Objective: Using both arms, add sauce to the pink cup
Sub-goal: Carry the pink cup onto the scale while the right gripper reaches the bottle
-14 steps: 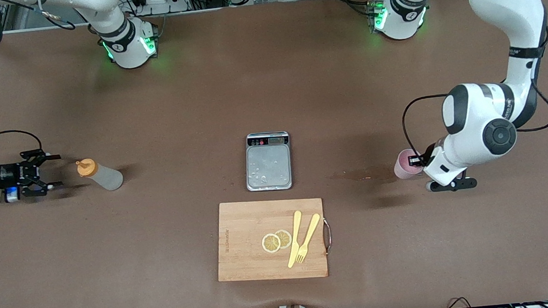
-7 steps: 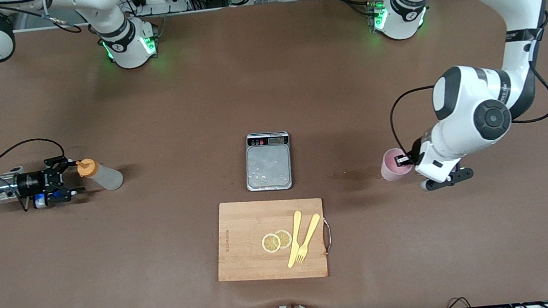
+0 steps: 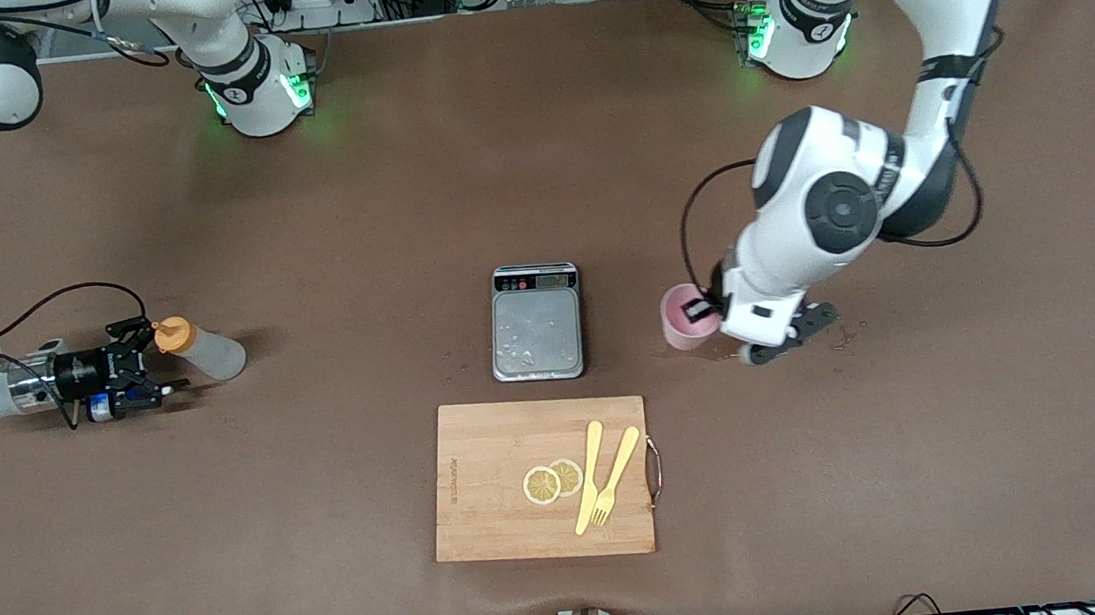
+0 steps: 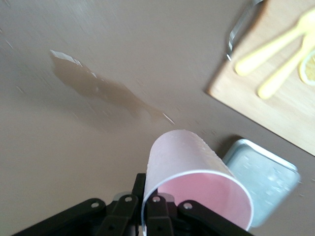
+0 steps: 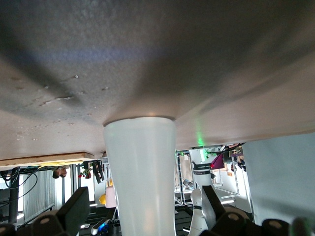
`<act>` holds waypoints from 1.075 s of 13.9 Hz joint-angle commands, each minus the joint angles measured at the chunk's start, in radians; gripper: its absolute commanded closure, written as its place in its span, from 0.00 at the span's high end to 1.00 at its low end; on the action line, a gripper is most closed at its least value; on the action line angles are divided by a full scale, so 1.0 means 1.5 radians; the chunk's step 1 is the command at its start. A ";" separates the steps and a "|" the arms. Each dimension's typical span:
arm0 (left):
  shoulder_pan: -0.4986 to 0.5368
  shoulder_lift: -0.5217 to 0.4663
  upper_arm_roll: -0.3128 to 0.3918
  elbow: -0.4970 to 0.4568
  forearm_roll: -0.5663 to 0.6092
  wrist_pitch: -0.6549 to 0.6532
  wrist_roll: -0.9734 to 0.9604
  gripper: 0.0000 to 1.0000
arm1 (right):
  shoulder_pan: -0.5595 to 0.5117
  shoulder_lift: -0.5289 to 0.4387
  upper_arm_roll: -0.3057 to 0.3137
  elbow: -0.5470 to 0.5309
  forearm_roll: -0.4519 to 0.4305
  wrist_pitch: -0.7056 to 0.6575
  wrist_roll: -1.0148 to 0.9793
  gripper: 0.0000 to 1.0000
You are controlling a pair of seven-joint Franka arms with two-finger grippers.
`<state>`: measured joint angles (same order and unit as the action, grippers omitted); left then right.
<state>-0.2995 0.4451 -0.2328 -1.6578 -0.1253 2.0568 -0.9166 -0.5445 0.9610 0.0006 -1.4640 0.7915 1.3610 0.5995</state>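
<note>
Front view: left gripper clamps the pink cup; right gripper, wide around the sauce bottle, might topple it.

White jointed arms with black joint bands, looping black cables, green-lit bases.

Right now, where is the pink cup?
In the front view the pink cup is held in the left gripper, beside the steel scale toward the left arm's end of the table.
</note>
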 commanded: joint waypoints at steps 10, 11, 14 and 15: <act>-0.175 0.202 0.009 0.197 -0.046 0.044 -0.233 0.00 | 0.033 0.005 -0.001 -0.018 0.041 0.003 0.009 0.79; -0.186 0.216 0.011 0.201 -0.046 0.070 -0.241 0.00 | 0.034 0.005 -0.001 -0.018 0.041 0.002 0.009 0.72; -0.206 0.237 0.017 0.210 -0.045 0.122 -0.261 0.00 | 0.043 0.005 -0.001 -0.019 0.041 0.002 0.009 0.55; -0.207 0.237 0.017 0.209 -0.041 0.122 -0.257 0.00 | 0.043 0.005 -0.001 -0.019 0.041 0.001 0.010 0.50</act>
<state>-0.5885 0.7822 -0.2265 -1.3826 -0.1754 2.2336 -1.2915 -0.4934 0.9695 0.0037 -1.4866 0.8319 1.3598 0.6011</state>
